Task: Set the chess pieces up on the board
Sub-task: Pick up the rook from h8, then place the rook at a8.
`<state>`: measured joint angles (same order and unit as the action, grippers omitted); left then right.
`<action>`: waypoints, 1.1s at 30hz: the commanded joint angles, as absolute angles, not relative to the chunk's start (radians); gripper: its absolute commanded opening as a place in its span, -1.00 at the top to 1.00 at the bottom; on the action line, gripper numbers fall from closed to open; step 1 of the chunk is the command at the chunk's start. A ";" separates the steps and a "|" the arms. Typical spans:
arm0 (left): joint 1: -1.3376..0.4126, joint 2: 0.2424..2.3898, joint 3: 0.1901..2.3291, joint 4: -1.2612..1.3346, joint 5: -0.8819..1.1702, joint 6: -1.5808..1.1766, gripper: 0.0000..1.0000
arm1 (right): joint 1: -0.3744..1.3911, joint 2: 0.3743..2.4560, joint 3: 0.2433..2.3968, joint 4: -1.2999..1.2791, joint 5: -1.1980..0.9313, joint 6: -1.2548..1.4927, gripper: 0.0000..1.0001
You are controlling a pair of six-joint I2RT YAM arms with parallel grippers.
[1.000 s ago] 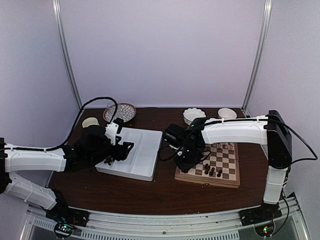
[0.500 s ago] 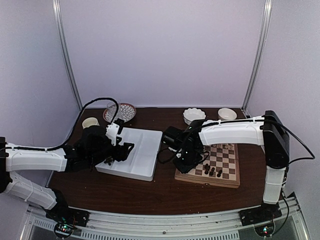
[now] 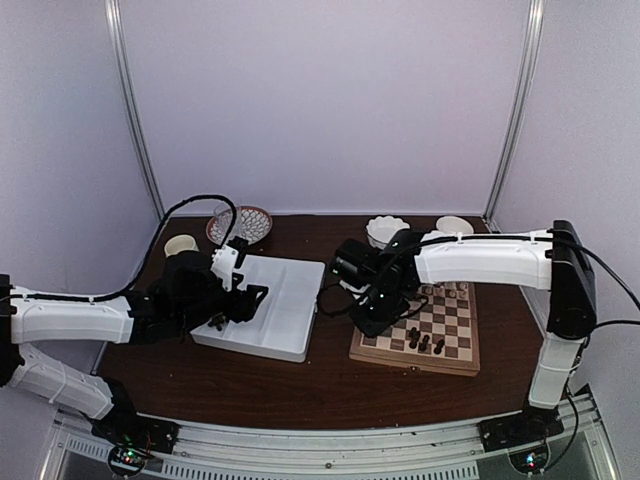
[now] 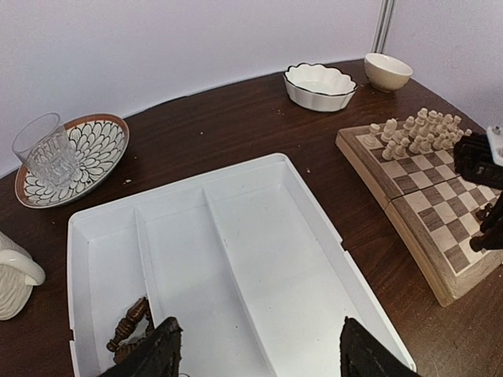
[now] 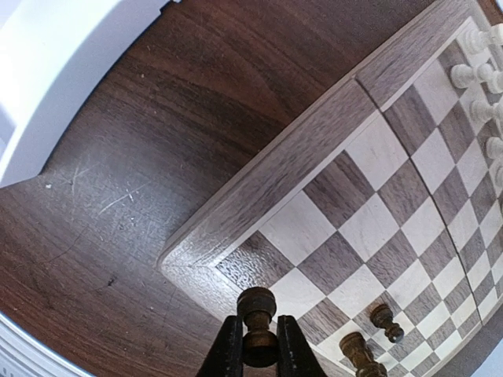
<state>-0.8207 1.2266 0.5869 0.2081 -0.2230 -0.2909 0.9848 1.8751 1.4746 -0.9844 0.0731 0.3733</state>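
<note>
While the right gripper (image 5: 258, 349) pinches a dark chess piece (image 5: 257, 310) over the near left corner of the board (image 5: 299, 153), other dark pieces (image 3: 424, 342) stand by the board's near edge. Left of the board, the left gripper (image 4: 259, 363) hangs partly open over the white tray (image 4: 259, 236), which holds more dark chessmen (image 4: 130, 326).

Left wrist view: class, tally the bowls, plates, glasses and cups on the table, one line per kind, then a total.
Bowls: 2 (scalloped white bowl, cream bowl)
Plate: 1
Glass: 1
Cream cup: 1
Total: 5
</note>
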 commanded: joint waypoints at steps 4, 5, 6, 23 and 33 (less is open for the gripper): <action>-0.821 1.208 0.588 0.242 -0.221 -0.295 -0.37 | 0.980 1.706 1.450 -1.022 0.224 0.406 0.92; -0.821 1.209 0.589 0.242 -0.221 -0.295 -0.37 | 0.980 1.681 1.442 -1.021 0.237 0.411 0.92; -0.822 1.210 0.589 0.242 -0.221 -0.296 -0.37 | 0.979 1.657 1.433 -1.019 0.248 0.416 0.92; -0.821 1.204 0.587 0.242 -0.208 -0.312 -0.36 | 0.921 1.264 1.216 -1.084 0.340 0.588 1.00; -0.822 1.197 0.591 0.238 -0.196 -0.317 -0.36 | 0.905 1.094 1.142 -1.128 0.335 0.723 1.00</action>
<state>-0.8207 1.2156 0.5869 0.2081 -0.2092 -0.3042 0.9115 1.1221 1.1667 -1.0920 0.3187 0.6380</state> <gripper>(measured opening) 0.682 0.134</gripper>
